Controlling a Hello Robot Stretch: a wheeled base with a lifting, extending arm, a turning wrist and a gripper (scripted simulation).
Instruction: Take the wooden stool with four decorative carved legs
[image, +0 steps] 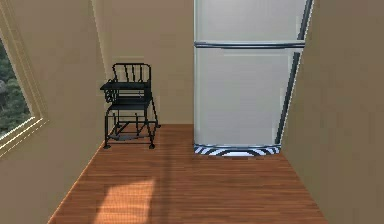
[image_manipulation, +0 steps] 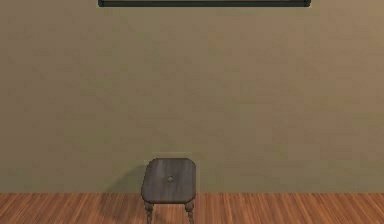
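A small dark wooden stool (image_manipulation: 168, 183) with a flat rectangular seat and turned legs stands on the wood floor against the beige wall, at the bottom middle of the arm side view. Two of its front legs show below the seat, reaching the bottom edge.
In the forward view a white refrigerator (image: 247, 75) stands at the far wall, right of middle. A dark high chair (image: 130, 103) stands left of it in the corner. A window (image: 14, 85) lines the left wall. Wood floor (image: 190, 185) runs between. A dark frame (image_manipulation: 200, 4) hangs high on the arm side wall.
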